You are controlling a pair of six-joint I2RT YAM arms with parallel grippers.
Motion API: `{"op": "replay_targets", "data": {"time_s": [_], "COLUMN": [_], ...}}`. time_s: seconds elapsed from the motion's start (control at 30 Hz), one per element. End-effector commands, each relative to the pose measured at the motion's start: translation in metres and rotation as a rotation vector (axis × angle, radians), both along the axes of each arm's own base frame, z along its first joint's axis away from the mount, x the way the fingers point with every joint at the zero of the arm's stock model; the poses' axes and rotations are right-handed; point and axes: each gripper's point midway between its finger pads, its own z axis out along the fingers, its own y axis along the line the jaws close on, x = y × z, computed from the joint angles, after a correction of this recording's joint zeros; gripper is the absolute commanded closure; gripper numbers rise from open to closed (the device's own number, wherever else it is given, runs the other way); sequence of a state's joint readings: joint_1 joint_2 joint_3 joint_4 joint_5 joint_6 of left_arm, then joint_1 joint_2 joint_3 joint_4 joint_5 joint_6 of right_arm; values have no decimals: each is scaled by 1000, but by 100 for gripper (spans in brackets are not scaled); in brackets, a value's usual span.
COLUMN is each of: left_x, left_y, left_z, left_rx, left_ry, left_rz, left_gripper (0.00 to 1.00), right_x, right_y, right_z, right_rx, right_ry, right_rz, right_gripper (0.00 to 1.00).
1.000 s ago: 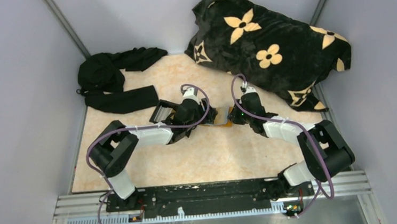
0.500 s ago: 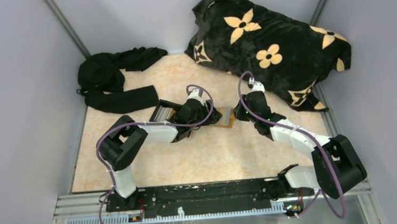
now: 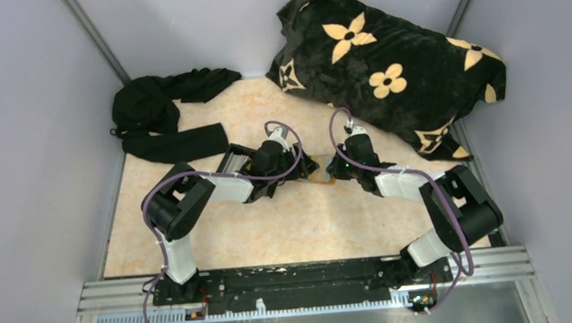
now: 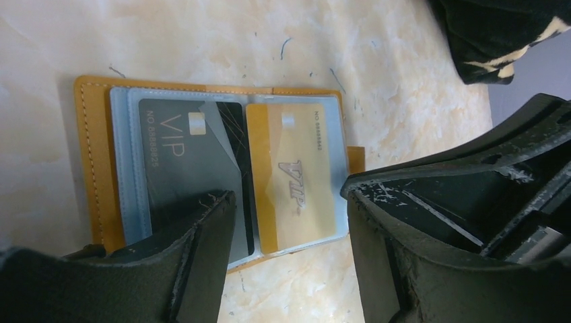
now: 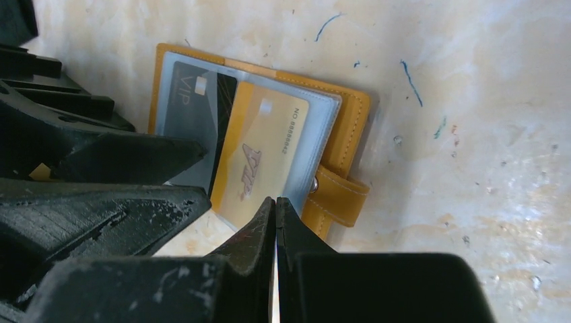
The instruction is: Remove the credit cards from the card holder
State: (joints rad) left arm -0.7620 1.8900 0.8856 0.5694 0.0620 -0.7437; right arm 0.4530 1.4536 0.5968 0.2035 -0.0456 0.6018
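The orange-tan card holder [image 4: 93, 155] lies open and flat on the marbled table, with clear plastic sleeves inside. A grey VIP credit card [image 4: 176, 165] sits in one sleeve and a gold VIP card [image 4: 296, 176] in the other. My left gripper [image 4: 289, 252] is open, low over the holder's near edge, one finger [image 4: 202, 256] over the grey card. In the right wrist view the holder [image 5: 350, 134] shows its snap strap. My right gripper [image 5: 275, 202] is shut, its tips at the edge of the gold card's [image 5: 262, 151] sleeve. From above, the holder [image 3: 317, 176] is mostly hidden between both grippers.
A black blanket with tan flowers [image 3: 383, 61] fills the back right corner. Black clothing [image 3: 164, 121] lies at the back left. A black open-topped box [image 3: 230, 162] stands beside the left arm. Grey walls close in on both sides.
My right gripper pulled back to the right half a second ago and has now returned to the holder's right edge. The left gripper stayed over the holder.
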Motion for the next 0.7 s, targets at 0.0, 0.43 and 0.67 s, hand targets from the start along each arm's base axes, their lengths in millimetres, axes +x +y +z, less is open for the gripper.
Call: {"op": "replay_targets", "data": {"time_s": [0.0, 0.43, 0.67], "left_x": [-5, -8, -14], "left_y": [-3, -7, -10], "left_z": [-15, -25, -27], "left_rx": [-1, -55, -93], "left_ry": [30, 76, 93], "left_rz": [-33, -80, -109], "left_gripper": [32, 33, 73], "right_x": [17, -1, 1], "right_y": [17, 6, 7], "right_z": [9, -22, -24], "right_rx": [72, 43, 43], "right_ry": [-43, 27, 31], "right_rz": [31, 8, 12], "right_gripper": [100, 100, 100]}}
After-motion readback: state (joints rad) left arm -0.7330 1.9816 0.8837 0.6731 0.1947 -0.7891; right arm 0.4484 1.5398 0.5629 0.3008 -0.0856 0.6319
